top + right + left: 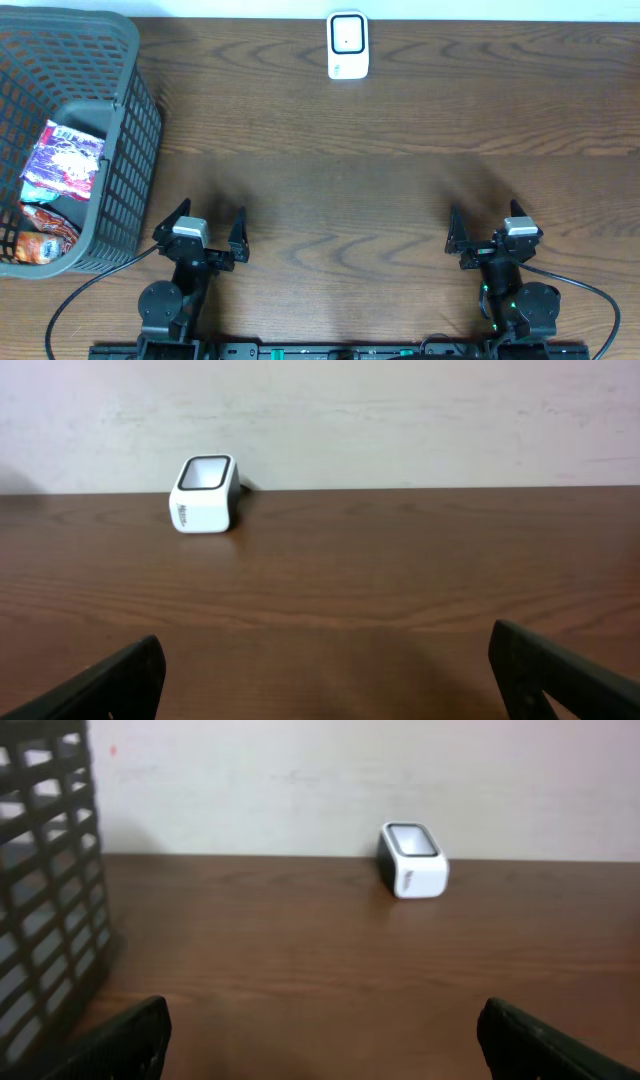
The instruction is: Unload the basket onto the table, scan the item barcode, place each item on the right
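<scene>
A white barcode scanner [348, 45] with a dark window on top stands at the far edge of the table, also seen in the left wrist view [413, 860] and the right wrist view [205, 493]. The items are snack packets in the grey basket [125, 110] at the left: a purple and white packet [62, 160] and an orange one [40, 245]. A barcode shows on the purple and white one. My left gripper [205, 228] [322, 1030] is open near the front edge, just right of the basket. My right gripper [485, 225] [325, 660] is open at the front right. Both are empty.
The basket's mesh wall [50, 870] rises close on the left of my left gripper. A pale wall [400, 410] runs behind the table's far edge. Bare brown wood [340, 190] lies between the grippers and the scanner.
</scene>
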`<act>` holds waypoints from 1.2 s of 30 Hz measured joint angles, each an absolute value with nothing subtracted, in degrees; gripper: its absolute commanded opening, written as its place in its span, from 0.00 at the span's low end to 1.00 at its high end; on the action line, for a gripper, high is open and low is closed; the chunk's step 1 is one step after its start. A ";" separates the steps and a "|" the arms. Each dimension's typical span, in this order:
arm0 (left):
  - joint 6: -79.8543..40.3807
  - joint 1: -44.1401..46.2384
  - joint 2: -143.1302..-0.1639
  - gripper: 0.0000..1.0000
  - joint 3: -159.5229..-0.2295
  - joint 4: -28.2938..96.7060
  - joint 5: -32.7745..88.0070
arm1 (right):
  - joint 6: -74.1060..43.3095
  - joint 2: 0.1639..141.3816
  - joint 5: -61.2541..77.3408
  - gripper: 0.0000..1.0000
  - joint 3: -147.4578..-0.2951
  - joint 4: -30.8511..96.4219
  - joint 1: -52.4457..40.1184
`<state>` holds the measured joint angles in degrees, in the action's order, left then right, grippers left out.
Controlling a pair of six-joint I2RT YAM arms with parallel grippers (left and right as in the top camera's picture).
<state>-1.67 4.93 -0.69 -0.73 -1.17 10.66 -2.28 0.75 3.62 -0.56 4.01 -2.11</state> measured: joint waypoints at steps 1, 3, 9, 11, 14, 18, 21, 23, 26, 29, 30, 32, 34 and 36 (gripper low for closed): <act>-1.67 4.93 -0.69 0.98 -0.69 -1.85 10.98 | -2.28 0.75 3.62 0.99 -0.56 4.01 -2.11; -1.69 4.93 -0.69 0.98 -0.67 -3.14 11.77 | -2.28 0.75 3.62 0.99 -0.56 4.01 -2.11; -2.57 4.93 -0.69 0.98 -0.67 -3.25 12.14 | -2.28 0.75 3.62 0.99 -0.56 4.01 -2.11; -2.96 4.93 -0.69 0.98 -0.67 -3.25 12.14 | -2.28 0.75 3.62 0.99 -0.56 4.01 -2.09; -3.07 4.93 -0.69 0.98 -0.73 -3.22 12.16 | -2.28 0.75 3.62 0.99 -0.56 4.01 -2.11; -3.18 4.93 -0.69 0.98 -1.41 -3.25 12.14 | -2.28 0.75 3.62 0.99 -0.56 4.01 -2.11; -3.18 4.93 -0.69 0.98 -1.98 -3.27 12.14 | -2.28 0.75 3.62 0.99 -0.56 4.01 -2.09; -3.20 4.93 -0.69 0.98 -1.98 -3.14 12.14 | -2.28 0.75 3.62 0.99 -0.56 4.01 -2.11; -3.18 4.93 -0.69 0.98 -2.09 -1.30 12.14 | -2.28 0.75 3.62 0.99 -0.56 4.01 -2.11; -3.20 4.93 -0.69 0.98 -2.13 2.55 12.14 | -2.28 0.75 3.62 0.99 -0.56 4.03 -2.11; -3.20 4.93 -0.78 0.98 -2.20 2.96 12.10 | -2.28 0.75 3.64 0.99 -0.56 4.01 -2.11; -3.20 4.93 -0.73 0.98 -2.72 4.14 12.12 | -2.26 0.84 3.62 0.99 -0.56 4.03 -2.11; -3.20 4.93 -0.73 0.98 -2.72 4.25 12.12 | -2.28 0.86 3.62 0.99 -0.56 4.01 -2.11; -3.20 4.93 -0.73 0.98 -2.76 4.51 11.99 | -2.28 0.86 3.62 0.99 -0.56 4.01 -2.11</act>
<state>-3.20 4.93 -0.73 -2.76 4.51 11.99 -2.28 0.86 3.62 -0.56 4.01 -2.11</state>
